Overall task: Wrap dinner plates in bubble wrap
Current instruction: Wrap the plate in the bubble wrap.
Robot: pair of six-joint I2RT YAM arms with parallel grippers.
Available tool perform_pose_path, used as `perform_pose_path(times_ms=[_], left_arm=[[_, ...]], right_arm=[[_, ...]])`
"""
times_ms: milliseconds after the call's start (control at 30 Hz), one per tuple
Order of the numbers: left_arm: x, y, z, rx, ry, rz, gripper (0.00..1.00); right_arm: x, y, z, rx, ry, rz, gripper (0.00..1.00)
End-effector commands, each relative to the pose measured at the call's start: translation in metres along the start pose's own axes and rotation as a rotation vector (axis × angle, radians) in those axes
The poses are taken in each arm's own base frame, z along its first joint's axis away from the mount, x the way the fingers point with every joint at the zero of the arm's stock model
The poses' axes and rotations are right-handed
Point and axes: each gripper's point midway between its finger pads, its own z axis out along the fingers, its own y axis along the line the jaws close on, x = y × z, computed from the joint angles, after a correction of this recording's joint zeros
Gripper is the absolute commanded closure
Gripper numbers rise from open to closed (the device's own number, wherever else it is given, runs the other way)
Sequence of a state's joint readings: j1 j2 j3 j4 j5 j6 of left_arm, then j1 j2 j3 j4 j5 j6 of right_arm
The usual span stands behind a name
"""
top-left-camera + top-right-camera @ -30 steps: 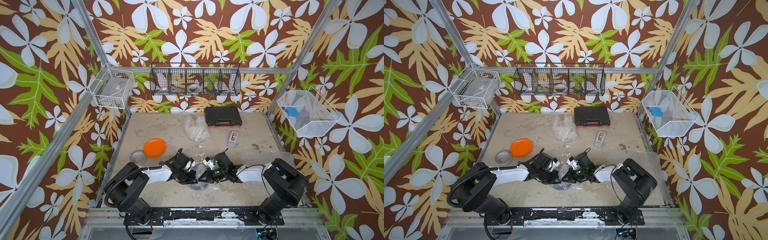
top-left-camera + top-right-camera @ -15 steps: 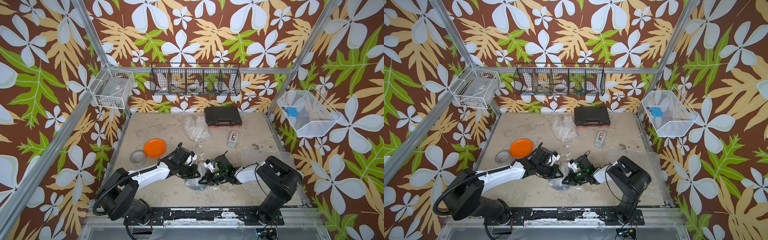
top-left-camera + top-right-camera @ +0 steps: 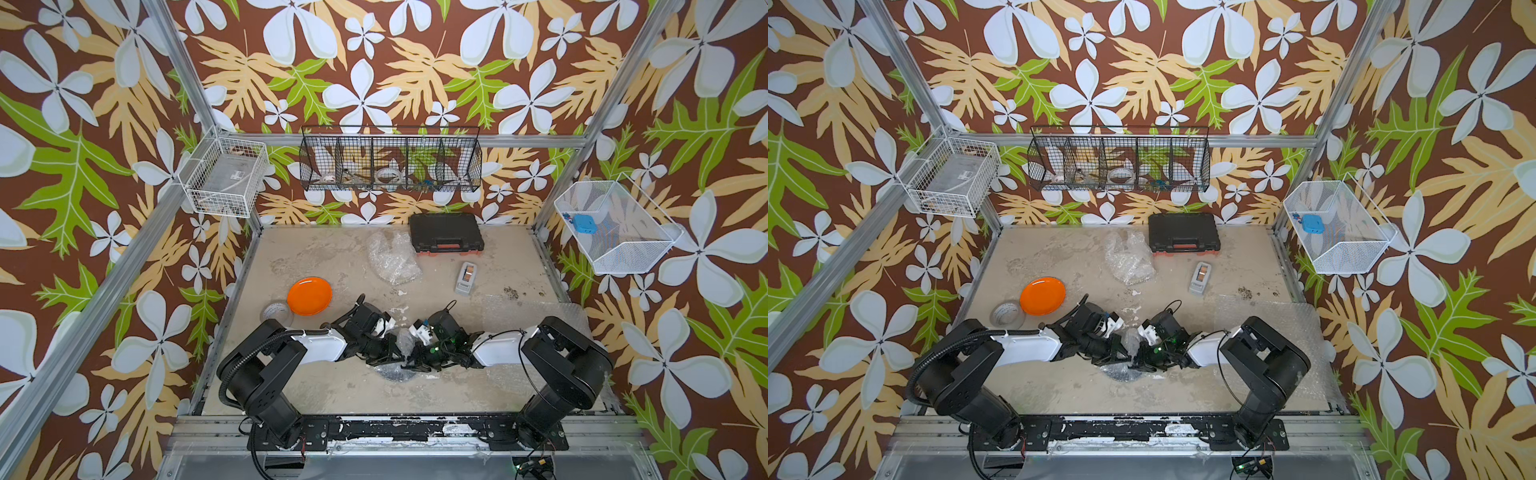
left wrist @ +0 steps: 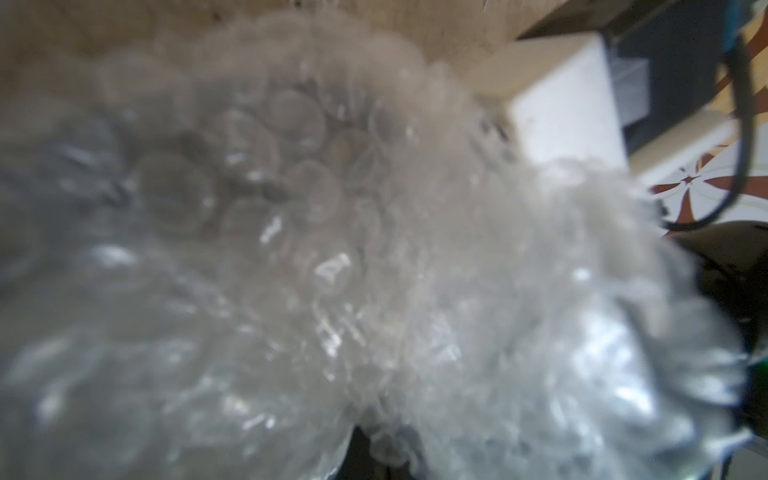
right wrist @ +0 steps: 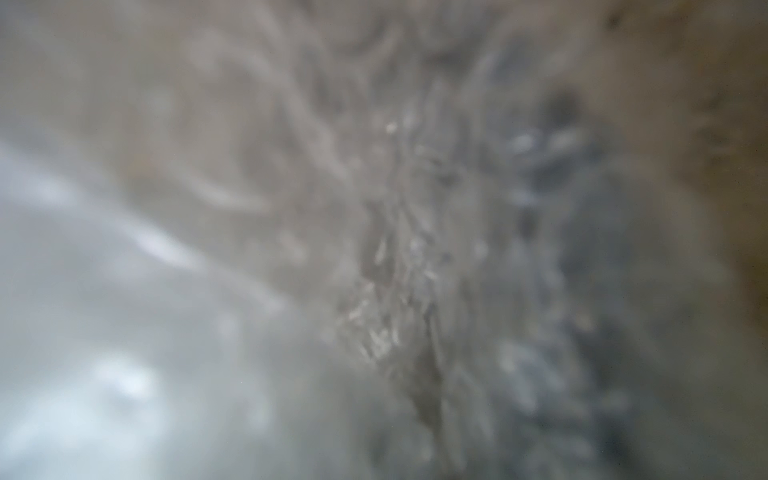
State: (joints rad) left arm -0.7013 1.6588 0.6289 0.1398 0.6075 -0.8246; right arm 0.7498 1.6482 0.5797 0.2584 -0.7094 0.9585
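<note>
Near edge: left pincer (image 3: 387,354) and right pincer (image 3: 414,360) meet nose to nose over the black plate (image 3: 392,375). It lies on the tabletop (image 3: 332,399) under bunched wrap (image 3: 404,340).

Change since half a second ago: left arm has pulled its elbow back in and right arm has shifted slightly outward. Both sit roughly where they were a second ago. Plate and wrap haven't visibly moved.

Left pincer: together, tips sunk in wrap (image 4: 332,249). Can't tell if a fold is pinched. Right pincer: tips hidden by arm and plastic, and its wrist view is only blurred wrap (image 5: 374,249). Apart or together, can't tell.

Judgement: folds are being gathered over the plate's top. The wrap looks loose and a dark rim shows on the near side, so this plate isn't finished.

Middle: orange plate (image 3: 309,296) is bare, with tape (image 3: 276,311) just beside it. Flat sheet (image 3: 540,316) lies spread by the right arm, unused.

Far: crumpled wrap (image 3: 392,259) sits beside the case (image 3: 446,232). Can't tell if it holds a plate. None of these has changed.
</note>
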Motion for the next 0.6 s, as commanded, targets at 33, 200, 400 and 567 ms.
perform_pose_path(times_ms=[33, 200, 400, 567], left_arm=[[0.011, 0.071, 0.000, -0.311, -0.008, -0.037, 1.00], [0.018, 0.093, -0.001, -0.396, 0.012, -0.044, 1.00], [0.023, 0.101, 0.001, -0.409, 0.026, -0.056, 1.00], [0.021, 0.096, -0.001, -0.398, 0.019, -0.049, 1.00]], right_arm=[[0.001, -0.007, -0.008, 0.121, -0.010, -0.085, 0.71], [-0.011, -0.003, -0.027, 0.218, -0.073, -0.127, 0.63], [-0.015, 0.007, -0.051, 0.274, -0.119, -0.188, 0.60], [0.002, -0.002, -0.033, 0.197, -0.043, -0.144, 0.81]])
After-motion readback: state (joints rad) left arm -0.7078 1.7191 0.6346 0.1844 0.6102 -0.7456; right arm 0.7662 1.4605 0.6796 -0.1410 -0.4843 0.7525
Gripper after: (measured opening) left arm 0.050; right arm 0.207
